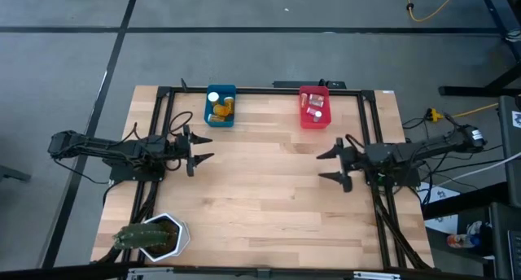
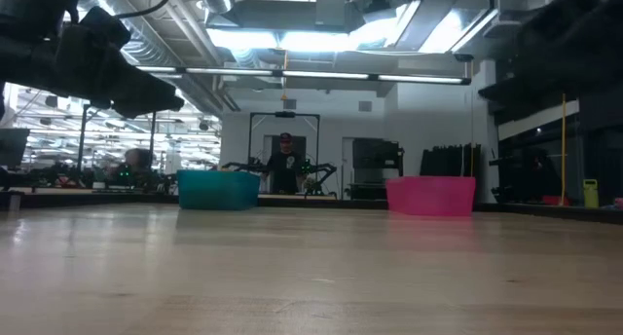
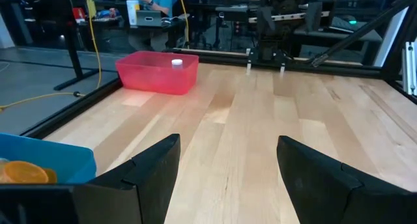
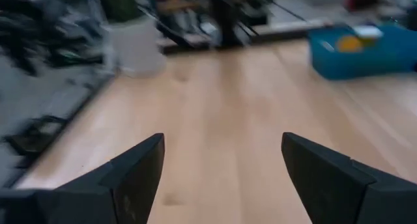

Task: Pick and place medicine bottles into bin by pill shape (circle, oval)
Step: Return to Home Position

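Fingers (image 3: 153,175) of the left gripper (image 1: 207,148) and right gripper (image 1: 321,166) are being held spread and empty. Medicine bottles (image 1: 220,111) are being contained in the blue bin (image 1: 221,89) and pink bin (image 1: 314,89). They are being judged light, stiff and slick, best pinched across the body below the cap.

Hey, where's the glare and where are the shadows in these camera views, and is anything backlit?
Low view: the ceiling lights glare brightly and backlight the left arm into a dark silhouette, while the blue bin and pink bin are readable. High view: even light, with no glare on the table around the open left gripper and right gripper. Left wrist view: the wood shows a soft sheen.
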Controlling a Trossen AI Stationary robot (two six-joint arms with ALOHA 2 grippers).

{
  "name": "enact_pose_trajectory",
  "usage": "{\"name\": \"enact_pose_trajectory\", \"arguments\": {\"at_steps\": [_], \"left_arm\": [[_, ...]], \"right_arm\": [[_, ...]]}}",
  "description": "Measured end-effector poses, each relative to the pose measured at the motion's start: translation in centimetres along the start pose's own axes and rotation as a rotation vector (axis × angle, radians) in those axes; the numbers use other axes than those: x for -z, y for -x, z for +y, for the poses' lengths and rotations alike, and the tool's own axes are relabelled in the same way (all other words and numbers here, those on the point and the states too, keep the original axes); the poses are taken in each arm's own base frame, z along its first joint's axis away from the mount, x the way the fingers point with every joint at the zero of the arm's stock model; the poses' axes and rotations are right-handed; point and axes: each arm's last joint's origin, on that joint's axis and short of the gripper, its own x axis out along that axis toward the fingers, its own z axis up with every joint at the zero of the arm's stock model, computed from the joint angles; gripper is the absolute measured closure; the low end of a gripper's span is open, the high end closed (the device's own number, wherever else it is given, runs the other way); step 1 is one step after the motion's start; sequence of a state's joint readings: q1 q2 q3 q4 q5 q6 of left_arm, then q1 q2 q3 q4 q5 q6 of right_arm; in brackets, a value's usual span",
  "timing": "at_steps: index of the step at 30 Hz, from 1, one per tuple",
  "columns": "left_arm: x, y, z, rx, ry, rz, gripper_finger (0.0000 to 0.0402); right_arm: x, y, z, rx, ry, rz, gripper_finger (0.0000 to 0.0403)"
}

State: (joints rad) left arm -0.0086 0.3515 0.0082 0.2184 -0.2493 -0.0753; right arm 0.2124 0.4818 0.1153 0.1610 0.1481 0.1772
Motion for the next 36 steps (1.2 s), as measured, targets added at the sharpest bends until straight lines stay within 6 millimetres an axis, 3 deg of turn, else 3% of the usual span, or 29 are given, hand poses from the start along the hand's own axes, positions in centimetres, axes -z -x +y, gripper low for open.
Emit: {"name": "enact_pose_trajectory", "arguments": {"at_steps": [4, 15, 36], "left_arm": [[0.0, 0.0, 0.0, -0.001, 0.000, 0.000, 0.0154], [0.0, 0.0, 0.0, 0.000, 0.000, 0.000, 0.0154], [0.0, 0.0, 0.0, 0.000, 0.000, 0.000, 0.0154]], "right_arm": [[0.2, 1.2, -0.3, -0.098, 0.042, -0.081, 0.0092], [1.2, 3.1, -0.5, -0.161, 0.090, -0.219, 0.0092], [1.2, 3.1, -0.5, -0.162, 0.088, -0.222, 0.0092]]}}
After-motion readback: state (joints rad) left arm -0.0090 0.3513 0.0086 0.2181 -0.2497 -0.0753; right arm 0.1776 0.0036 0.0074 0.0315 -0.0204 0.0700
